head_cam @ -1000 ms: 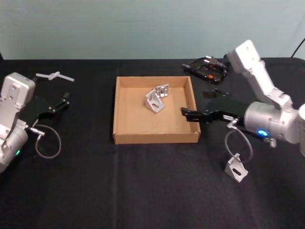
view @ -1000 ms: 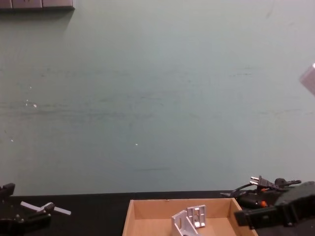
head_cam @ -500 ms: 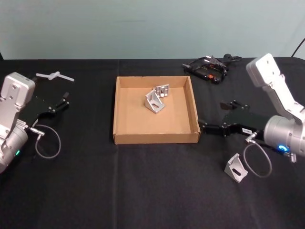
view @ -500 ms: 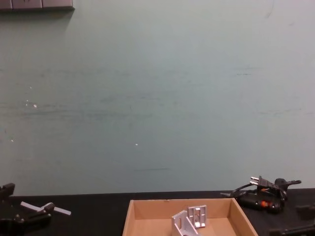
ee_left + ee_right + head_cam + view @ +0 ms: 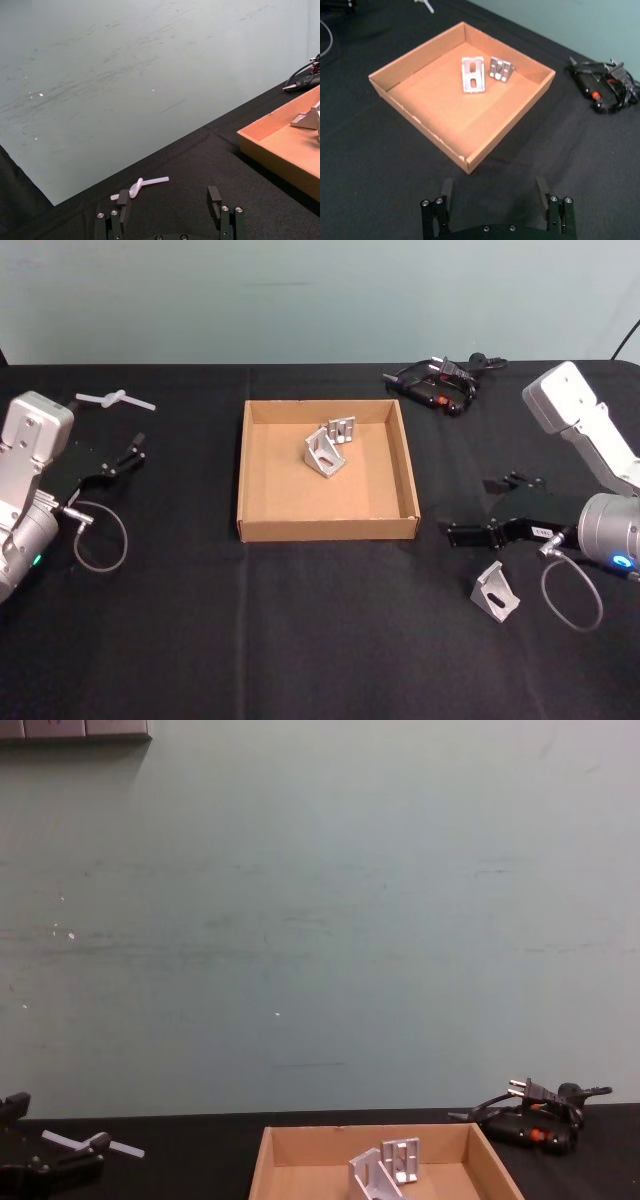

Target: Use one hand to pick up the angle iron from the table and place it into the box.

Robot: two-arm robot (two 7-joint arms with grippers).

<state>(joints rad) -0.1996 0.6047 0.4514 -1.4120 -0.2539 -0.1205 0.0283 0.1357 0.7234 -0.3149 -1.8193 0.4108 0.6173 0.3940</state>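
Right gripper held open above the table, one angle iron outside the box.

The right gripper is seen near the table's right edge, just off the box's near right corner, with its jaws spread wide and nothing held between them. The loose angle iron is left on the table just in front of that gripper, apart from its fingers. An upright angle iron and a smaller angle iron just beside it are found inside the cardboard box, toward its far wall. The box is set at the table's middle. The left gripper is parked by the left edge, jaws likewise apart and empty. A black corded tool is laid by the far edge, and a white plastic piece toward the far left corner.
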